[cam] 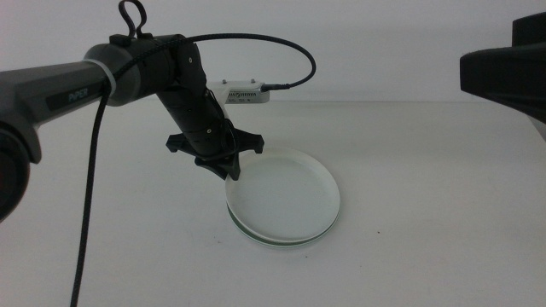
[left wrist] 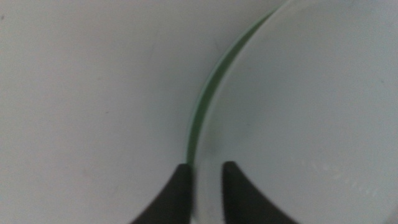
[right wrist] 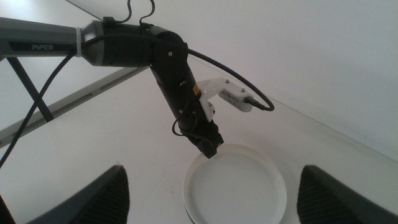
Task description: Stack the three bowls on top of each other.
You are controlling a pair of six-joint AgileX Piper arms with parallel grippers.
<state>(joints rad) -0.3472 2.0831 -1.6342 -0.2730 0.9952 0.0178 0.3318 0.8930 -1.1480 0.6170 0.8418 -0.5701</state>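
The left gripper [cam: 232, 173] opens around the far-left rim of the white shallow round bowl [cam: 286, 196], seemingly resting on the pale mint green bowl [left wrist: 202, 106]; the right gripper [right wrist: 214, 186] waits wide apart.

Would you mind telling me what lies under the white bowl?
Under the white bowl a pale mint green bowl shows as a thin edge. Whether a grey bowl sits beneath is hidden. The left gripper lets go of the white rim; the right gripper waits.

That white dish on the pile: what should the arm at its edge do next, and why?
Probably finish opening the left gripper and lift away. Its fingers are opening around the rim of the white dish, which already lies on the green dish. The right gripper waits, open, off to the side.
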